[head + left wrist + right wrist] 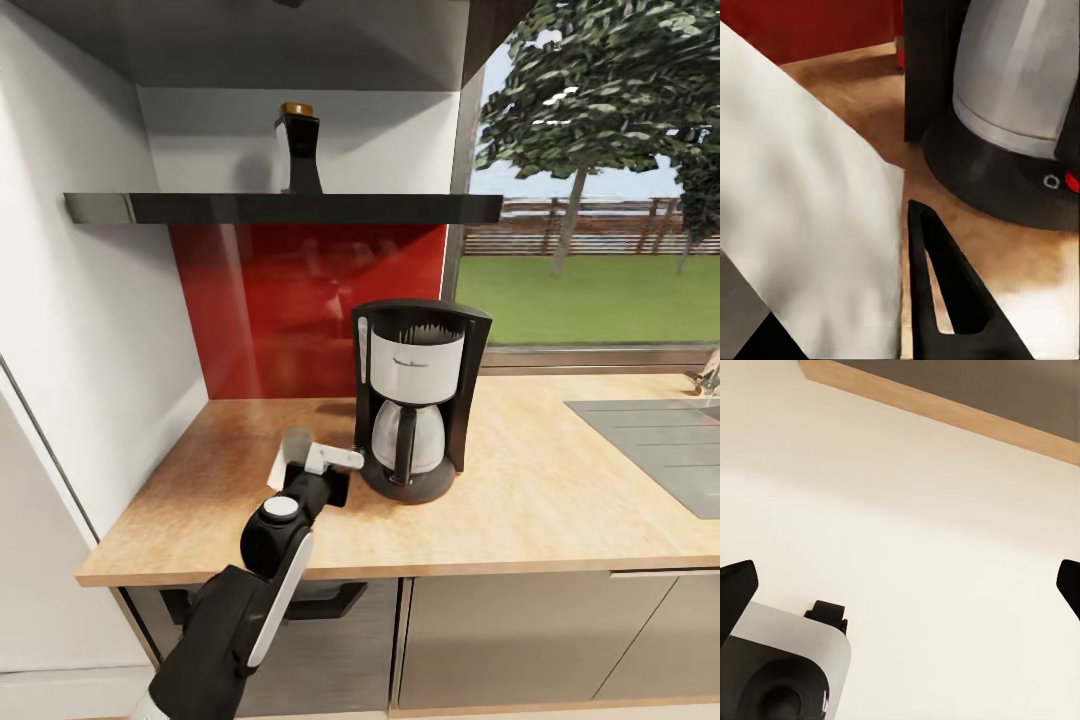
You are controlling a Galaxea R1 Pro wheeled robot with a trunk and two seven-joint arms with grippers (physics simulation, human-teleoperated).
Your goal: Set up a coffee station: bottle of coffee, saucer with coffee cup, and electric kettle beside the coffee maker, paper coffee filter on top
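Light wood grain runs across the tabletop (560, 500) in my head view, above grey cabinet fronts. The coffee maker (418, 398) stands on it before a red backsplash (300, 300), black with a white upper body and a steel carafe. Just to its left, my left hand (312, 462) hovers low over the wood, holding something white and flat that I take to be the paper coffee filter (287, 452). Above, the bottle of coffee (298, 150), dark with a gold cap, stands on the black kitchen shelf (300, 207), so that step is not yet done. A sink (660, 440) sits at the far right.

In my left wrist view, the filter fills much of the frame as a pale creased sheet, lying between the two dark fingers (945, 292), which seem clamped on it. The machine's black base and carafe are close ahead, near but not touching the paper.

In my right wrist view, the right hand's two black fingertips (736, 585) sit at opposite edges, wide apart and holding nothing, over pale floor (915, 525) with a wooden edge beyond.

I judge the filter step is in hand. Next I must lift it above the machine's open top and release it there, clearing the shelf overhead.
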